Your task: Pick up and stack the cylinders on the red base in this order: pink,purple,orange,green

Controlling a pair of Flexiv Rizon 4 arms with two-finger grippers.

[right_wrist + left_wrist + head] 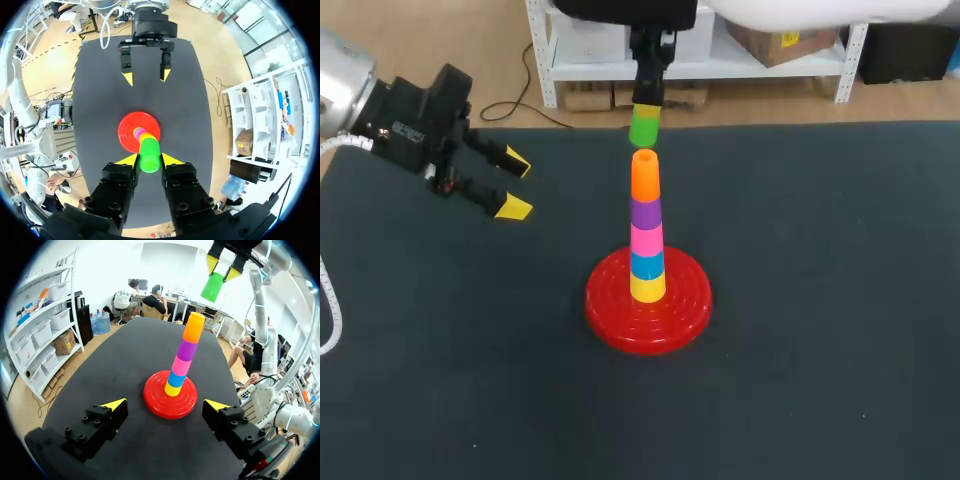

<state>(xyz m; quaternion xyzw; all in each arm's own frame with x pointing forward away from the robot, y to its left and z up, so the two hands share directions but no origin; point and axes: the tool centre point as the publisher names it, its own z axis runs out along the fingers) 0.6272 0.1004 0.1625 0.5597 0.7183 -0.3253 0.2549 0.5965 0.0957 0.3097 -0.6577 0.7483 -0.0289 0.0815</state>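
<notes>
A red base point(648, 315) sits mid-table with a stack on its peg: yellow, blue, pink point(646, 240), purple point(644, 212) and orange point(645, 175) cylinders. My right gripper point(646, 104) hangs straight above the stack, shut on a green cylinder point(644, 127) a little above the orange top. In the right wrist view the green cylinder point(149, 156) is clamped between the yellow tips, with the red base point(128, 134) below. My left gripper point(513, 184) stands open over the table's far left; its wrist view shows the stack point(183, 356) ahead and the green cylinder point(213, 286) above.
Dark mat point(800, 330) covers the table around the base. The left arm's black body point(415, 125) lies over the far left corner.
</notes>
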